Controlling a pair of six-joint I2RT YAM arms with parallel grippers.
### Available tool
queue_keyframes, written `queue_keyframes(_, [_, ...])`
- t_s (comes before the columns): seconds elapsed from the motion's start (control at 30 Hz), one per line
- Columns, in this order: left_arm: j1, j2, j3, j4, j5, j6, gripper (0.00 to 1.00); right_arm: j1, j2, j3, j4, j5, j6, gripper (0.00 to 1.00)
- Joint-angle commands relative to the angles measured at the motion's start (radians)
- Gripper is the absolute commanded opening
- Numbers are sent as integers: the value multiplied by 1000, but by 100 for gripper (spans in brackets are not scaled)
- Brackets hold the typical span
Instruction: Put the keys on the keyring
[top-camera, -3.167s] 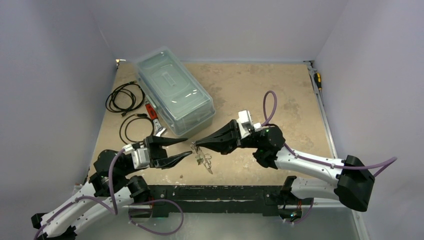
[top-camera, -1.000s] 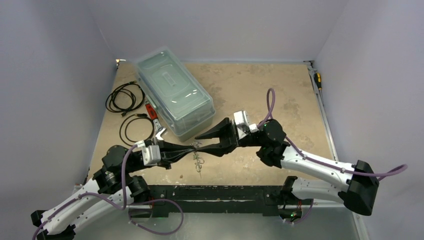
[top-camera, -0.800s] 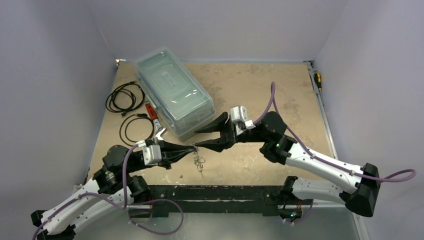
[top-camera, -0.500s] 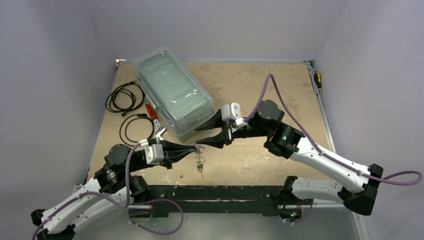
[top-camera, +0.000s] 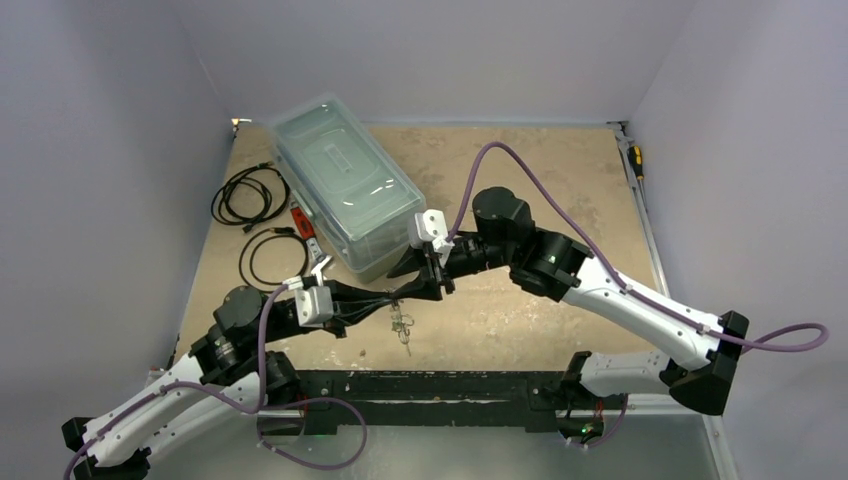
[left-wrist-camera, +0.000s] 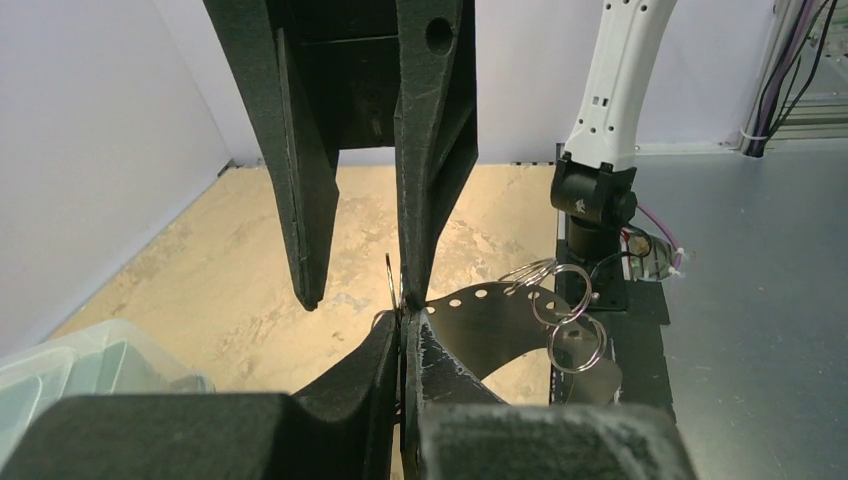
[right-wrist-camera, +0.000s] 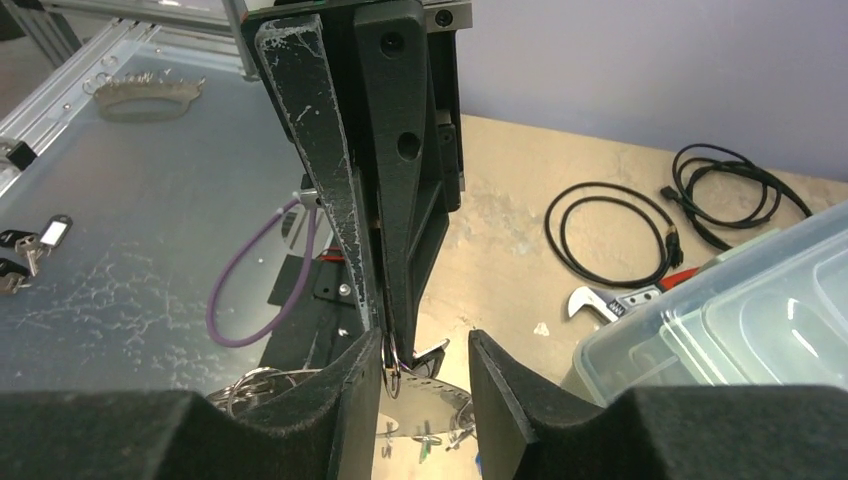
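Observation:
My left gripper (top-camera: 388, 302) is shut on the keyring (left-wrist-camera: 488, 322), a pale curved band with holes, pinched at one end between the fingertips (left-wrist-camera: 403, 318). Metal rings (left-wrist-camera: 566, 312) hang along its edge. Small keys (top-camera: 403, 328) dangle below it, also seen under the band (right-wrist-camera: 425, 442) in the right wrist view. My right gripper (top-camera: 402, 285) stands open, nose to nose with the left one. Its fingers (left-wrist-camera: 432, 150) straddle the left tips, one touching the band's end. A small ring (right-wrist-camera: 392, 366) sits by its left finger, inside the right gripper (right-wrist-camera: 425, 372).
A clear lidded plastic box (top-camera: 350, 185) stands just behind the grippers. Two coiled black cables (top-camera: 250, 195) and a red-handled wrench (top-camera: 310, 248) lie at the left. A screwdriver (top-camera: 635, 160) lies on the right rim. Tagged keys (right-wrist-camera: 30, 245) lie on the metal floor.
The right arm has twisted and opened its gripper beside the left gripper's tips. The left gripper, open three seconds ago, stays shut on the keyring.

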Motion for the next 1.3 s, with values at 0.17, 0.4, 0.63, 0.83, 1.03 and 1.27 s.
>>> queue_keyframes(0.17, [2,2,22,45,-12,16,0,4,9,84,-107,0,-50,33])
queue_keyframes(0.4, [2,3,22,45,-11,16,0,4,25,86,-125,-24,-62,22])
queue_keyframes(0.63, [2,8,22,44,-10,16,0,4,40,93,-126,-54,-75,21])
queue_keyframes(0.83, [2,10,23,42,-13,17,0,5,39,96,-130,-79,-80,22])
queue_keyframes(1.03, [2,10,23,42,-13,16,0,7,58,103,-148,-95,-94,15])
queue_keyframes(1.27, [2,13,24,42,-13,16,0,13,82,106,-170,-87,-99,2])
